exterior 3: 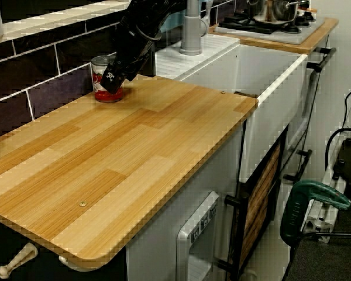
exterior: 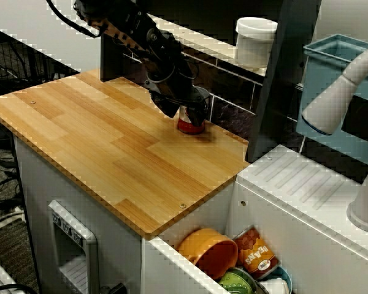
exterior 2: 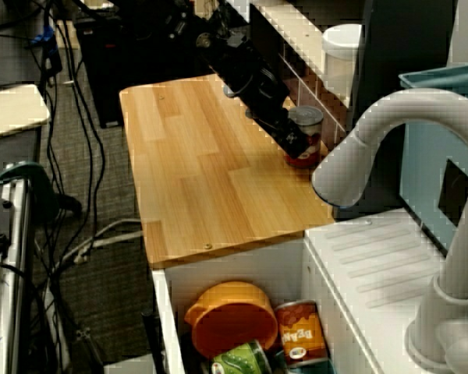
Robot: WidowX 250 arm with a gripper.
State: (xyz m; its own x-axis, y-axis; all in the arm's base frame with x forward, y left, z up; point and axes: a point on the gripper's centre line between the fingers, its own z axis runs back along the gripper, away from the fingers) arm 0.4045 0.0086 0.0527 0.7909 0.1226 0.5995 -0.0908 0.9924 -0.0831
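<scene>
The wooden counter (exterior: pixel 98 141) is backed by dark wall tiles (exterior 3: pixel 47 88); a white sink (exterior: pixel 306 184) is set alongside.

Setting: a mock kitchen — wooden counter (exterior 3: pixel 134 152), white sink (exterior 3: pixel 269 76), faucet (exterior 2: pixel 374 132), tiled backsplash (exterior 3: pixel 47 82), apparently a stove (exterior 3: pixel 263 28) with a pot (exterior 3: pixel 275 9) — with loose cables (exterior 2: pixel 101 234) on the floor.

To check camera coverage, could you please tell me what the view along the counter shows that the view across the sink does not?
Only the view along the counter shows the stove with its pot. Only the view across the sink shows the bowl and tin inside the sink. Both show the gripper at the can on the counter, and the faucet.
</scene>
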